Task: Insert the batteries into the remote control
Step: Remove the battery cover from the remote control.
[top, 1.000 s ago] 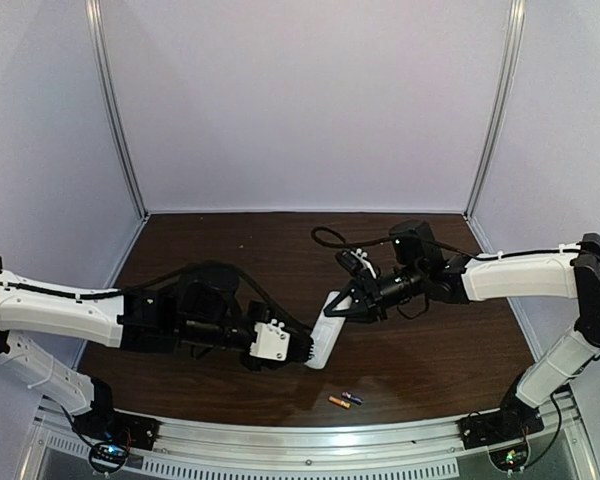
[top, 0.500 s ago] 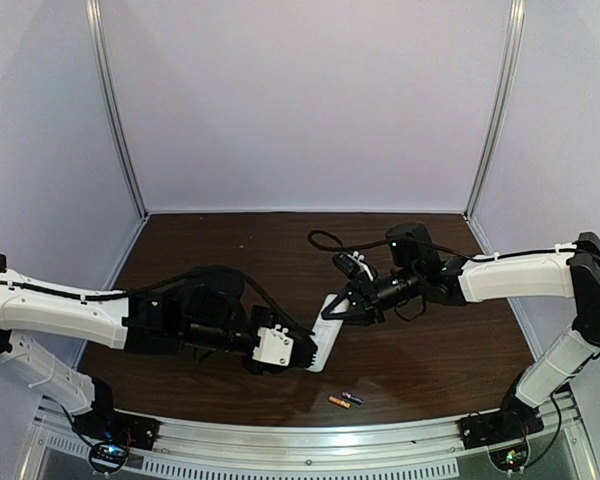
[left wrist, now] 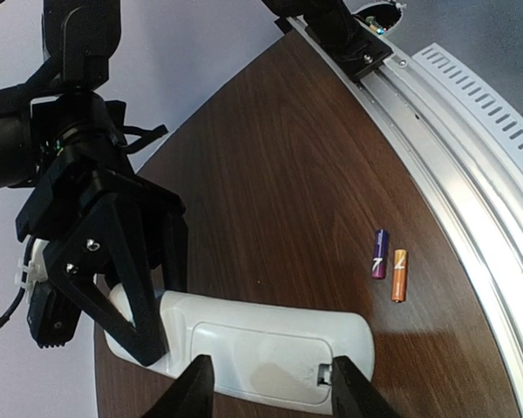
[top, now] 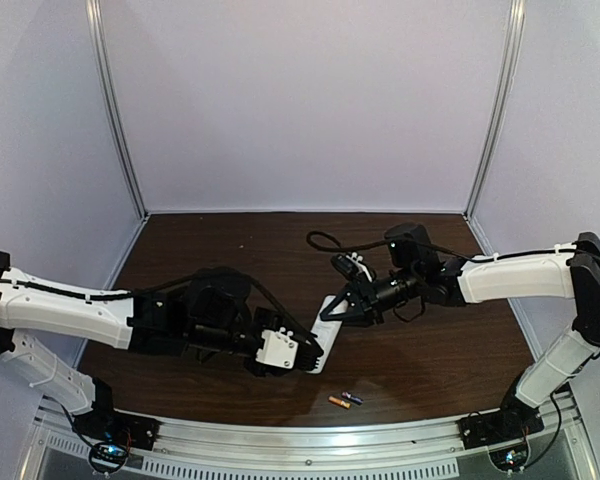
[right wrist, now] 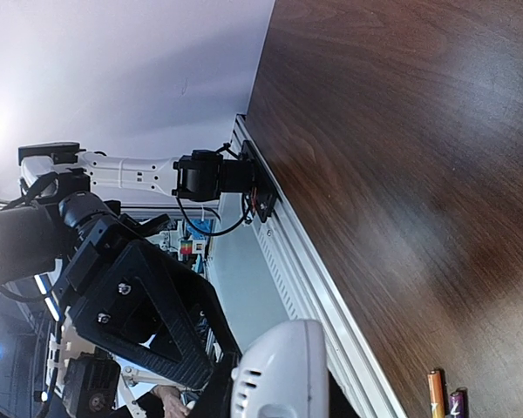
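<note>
The remote control (left wrist: 244, 344) is over the middle of the table (left wrist: 288, 174), with its back side facing up. The right gripper (top: 338, 308) pinches its far end, one black finger on each side. The remote hangs well above the wood. The left gripper (top: 313, 352) is at the near end of the remote. Its two fingers are spread apart over the lid (left wrist: 261, 348) on the back, and I cannot tell if they press on it. The lid looks shut. The orange battery (left wrist: 398, 275) and the purple battery (left wrist: 379, 254) lie side by side on the table, just to the near side of the remote. Nothing is touching them. So I think the job is only at its start: the robot is trying to get the lid off. Next, the right gripper should hold the remote very steady while the left fingers push the lid so it slides off. After that, one gripper must let go and pick up a battery. The batteries are tiny and round, so they could roll away.
</note>
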Robot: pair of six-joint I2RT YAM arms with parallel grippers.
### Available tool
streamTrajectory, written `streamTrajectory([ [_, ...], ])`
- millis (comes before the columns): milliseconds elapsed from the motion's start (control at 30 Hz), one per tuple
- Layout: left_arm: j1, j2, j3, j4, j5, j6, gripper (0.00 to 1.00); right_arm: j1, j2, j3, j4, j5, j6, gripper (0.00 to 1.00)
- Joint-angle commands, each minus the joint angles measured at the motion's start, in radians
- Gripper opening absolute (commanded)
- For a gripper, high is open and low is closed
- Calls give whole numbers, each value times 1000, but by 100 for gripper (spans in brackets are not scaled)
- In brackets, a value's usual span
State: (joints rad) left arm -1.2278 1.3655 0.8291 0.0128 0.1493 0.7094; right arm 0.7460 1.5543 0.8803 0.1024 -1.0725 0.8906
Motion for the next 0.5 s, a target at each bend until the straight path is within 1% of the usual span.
streamTrajectory([
  [0,-5,25,29,-7,-30,13,47,9,7,28,63,-1,20,0],
  [233,-4,30,25,-4,-57,16,46,17,4,31,71,-6,32,0],
  [467,-5,0,12,50,-114,10,44,27,4,30,61,-5,22,0],
])
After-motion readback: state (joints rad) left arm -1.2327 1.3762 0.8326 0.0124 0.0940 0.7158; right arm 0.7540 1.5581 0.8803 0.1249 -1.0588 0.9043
